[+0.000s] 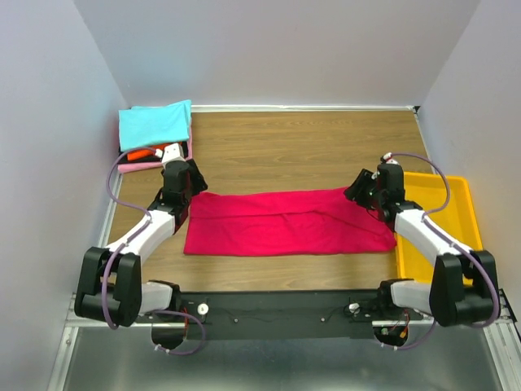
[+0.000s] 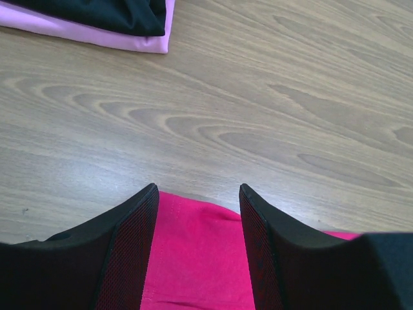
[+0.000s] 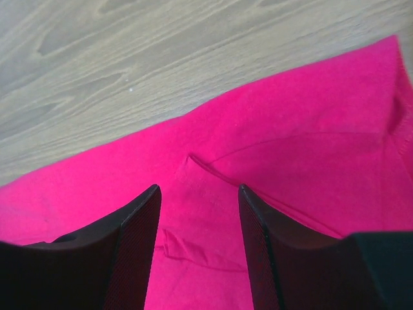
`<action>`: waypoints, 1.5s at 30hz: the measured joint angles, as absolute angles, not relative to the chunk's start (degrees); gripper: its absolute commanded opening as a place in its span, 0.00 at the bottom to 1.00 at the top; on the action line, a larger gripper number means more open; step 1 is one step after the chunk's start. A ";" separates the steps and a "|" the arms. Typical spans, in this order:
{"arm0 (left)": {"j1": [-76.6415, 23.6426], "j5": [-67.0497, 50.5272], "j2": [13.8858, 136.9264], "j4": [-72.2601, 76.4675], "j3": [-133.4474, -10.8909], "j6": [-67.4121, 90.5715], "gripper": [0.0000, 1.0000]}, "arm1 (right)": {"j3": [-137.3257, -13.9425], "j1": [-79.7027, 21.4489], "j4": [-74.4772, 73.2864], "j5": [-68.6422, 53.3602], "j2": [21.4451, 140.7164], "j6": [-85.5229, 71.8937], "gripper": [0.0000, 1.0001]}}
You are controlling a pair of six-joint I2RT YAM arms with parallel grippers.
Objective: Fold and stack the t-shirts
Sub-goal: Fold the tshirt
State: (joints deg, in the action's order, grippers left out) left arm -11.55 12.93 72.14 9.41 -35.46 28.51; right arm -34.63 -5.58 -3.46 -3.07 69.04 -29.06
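Note:
A crimson t-shirt (image 1: 285,221) lies folded into a long band across the middle of the table. My left gripper (image 1: 181,186) hovers over its far-left corner, open, with the cloth's edge (image 2: 197,252) below and between the fingers, nothing pinched. My right gripper (image 1: 368,189) hovers over the band's far-right end, also open, with flat crimson cloth (image 3: 200,213) under it. At the back left stands a stack of folded t-shirts: cyan (image 1: 155,124) on top, orange-red (image 1: 140,154) and pink (image 1: 134,167) peeking out below. Black (image 2: 110,14) on pink (image 2: 97,37) shows in the left wrist view.
A yellow plastic bin (image 1: 435,220) sits at the right edge, partly under the right arm. White walls close the table on three sides. Bare wood (image 1: 309,147) stretches behind the shirt.

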 measured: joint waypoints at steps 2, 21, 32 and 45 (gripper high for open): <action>-11.55 12.93 72.84 9.76 -35.59 28.29 0.61 | -35.48 -6.28 -2.72 -2.90 72.10 -28.88 0.55; -11.55 12.93 74.87 10.24 -35.59 27.42 0.61 | -41.41 -12.21 0.40 1.26 86.43 -27.81 0.53; -11.55 12.93 74.94 10.24 -35.59 27.40 0.61 | -41.39 -13.45 0.40 2.28 86.61 -27.44 0.38; -11.55 12.93 74.94 10.24 -35.59 27.40 0.61 | -41.41 -13.85 -0.21 4.64 86.61 -27.44 0.37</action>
